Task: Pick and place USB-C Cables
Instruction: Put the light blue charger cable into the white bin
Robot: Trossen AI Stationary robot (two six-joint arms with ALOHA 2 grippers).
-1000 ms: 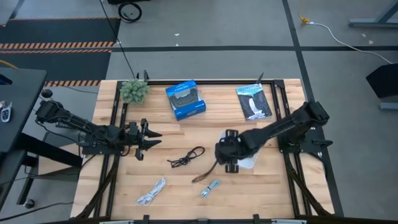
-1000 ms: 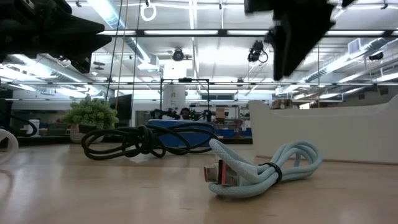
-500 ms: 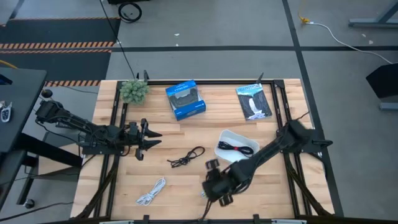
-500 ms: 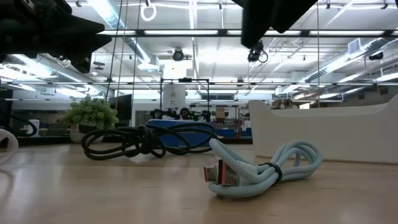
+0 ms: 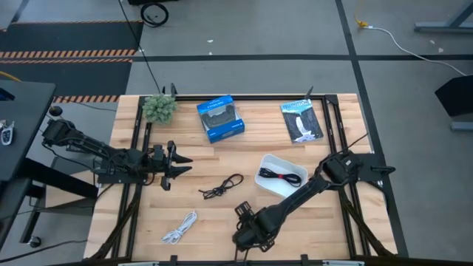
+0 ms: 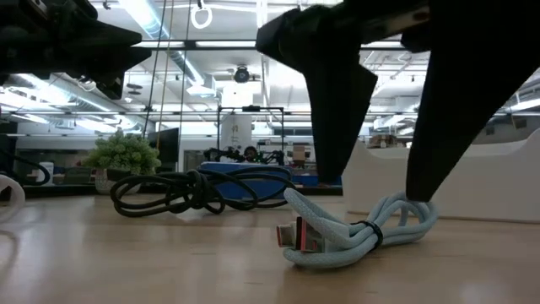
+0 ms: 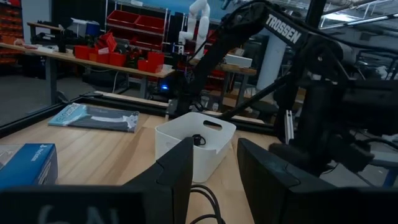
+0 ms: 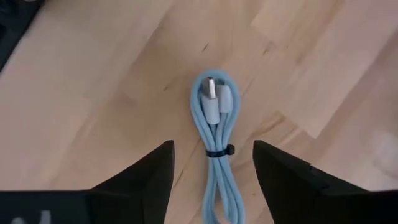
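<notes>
Your right gripper has left the white tray, where the red-tied black cable now lies delivered, and hangs low over the grey-blue cable near the table's front edge, fingers spread astride the coil, not touching. Left gripper waits, parted.

- The right gripper hangs over the front middle of the table, its open fingers on either side of a bundled cable lying flat on the wood.
- Behind it and to the right stands a tray with a cable in it.
- Left of the tray lies a loose cable; in front of that, a coiled cable.
- Along the back edge stand a plant, a box and a packet.
- The left gripper waits at the left side.
</notes>
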